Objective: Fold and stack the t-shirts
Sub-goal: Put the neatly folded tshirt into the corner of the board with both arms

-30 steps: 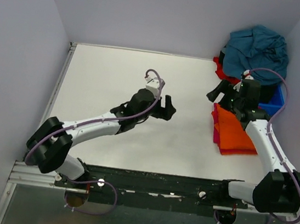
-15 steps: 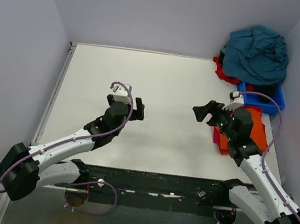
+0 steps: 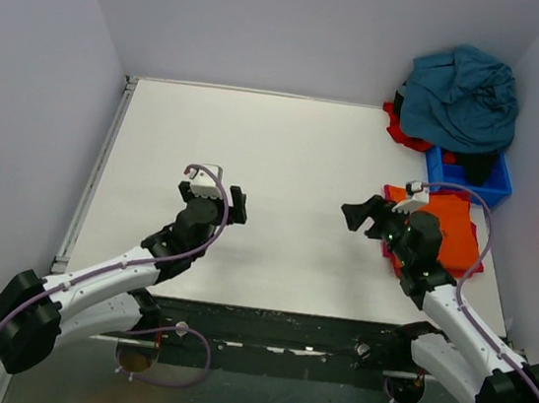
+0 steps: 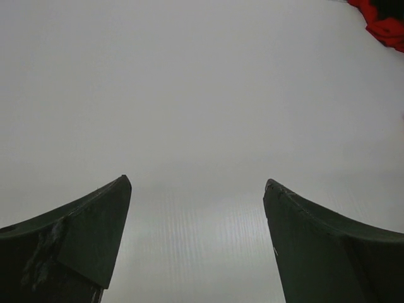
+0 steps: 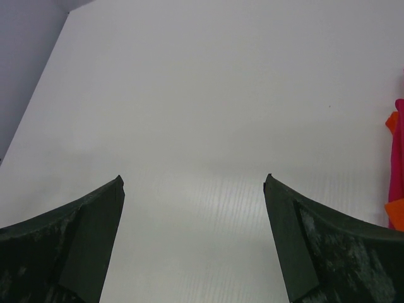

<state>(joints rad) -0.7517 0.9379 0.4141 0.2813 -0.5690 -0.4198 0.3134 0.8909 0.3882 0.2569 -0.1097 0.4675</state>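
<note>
Step in hand, by judgement: fetching the next shirt.
Left hand, right hand: both spread, empty, over bare desk.
Advice: lift teal shirt clear of bin; lay flat mid-desk before folding.
Teal shirt: crumpled heap, far right corner.
Orange shirt: folded, atop magenta shirt, right side.
Red shirt: crumpled, beside bin.

Left hand spread over white table, red t-shirt beyond.
</note>
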